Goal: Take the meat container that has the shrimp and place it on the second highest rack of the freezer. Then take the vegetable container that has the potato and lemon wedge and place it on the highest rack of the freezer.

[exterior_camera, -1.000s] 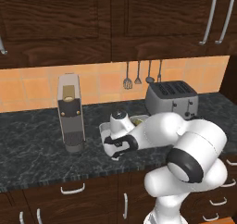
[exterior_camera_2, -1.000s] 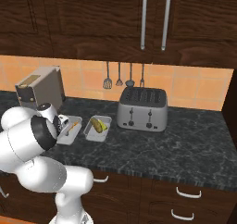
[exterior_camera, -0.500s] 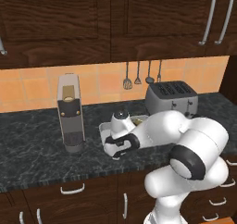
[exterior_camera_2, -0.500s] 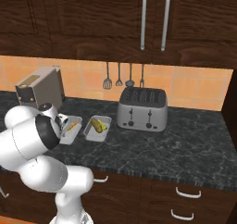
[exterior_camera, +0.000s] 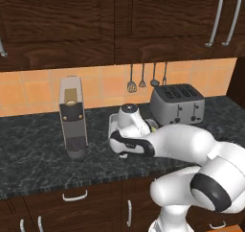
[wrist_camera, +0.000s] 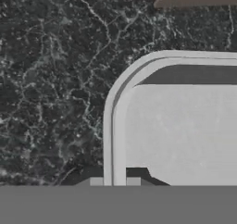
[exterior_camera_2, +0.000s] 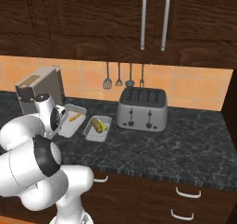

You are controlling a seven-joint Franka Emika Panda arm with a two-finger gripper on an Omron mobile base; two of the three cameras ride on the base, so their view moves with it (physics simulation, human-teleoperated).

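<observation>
Two shallow grey trays were side by side, one on the dark marbled tabletop point(exterior_camera_2: 185, 144) and the other held just above it, left of centre in the right base view. The meat container point(exterior_camera_2: 72, 120), nearer the left edge, held the shrimp point(exterior_camera_2: 74, 117), a thin orange curl lying near its far end. Just to its right, the vegetable container point(exterior_camera_2: 97, 128) held the olive-brown potato point(exterior_camera_2: 96, 125) with the yellow lemon wedge point(exterior_camera_2: 103, 127) touching it.

The claw point(wrist_camera: 114, 181) was closed on the meat container's rim: in the hand view, at the bottom centre, the two fingertips point(wrist_camera: 96, 181) stood on either side of the thin grey wall, close against it, with the tray's pale floor spreading to the right and bare tabletop to the left. In the right base view the white hand sat at the tray's near left corner, and the tray looked slightly tilted there.

Behind the trays a silver toaster point(exterior_camera_2: 141, 108) stood at centre, a grey coffee machine point(exterior_camera: 72, 116) at the left of the left base view, and utensils point(exterior_camera_2: 119, 76) hung on the orange tiled wall.
</observation>
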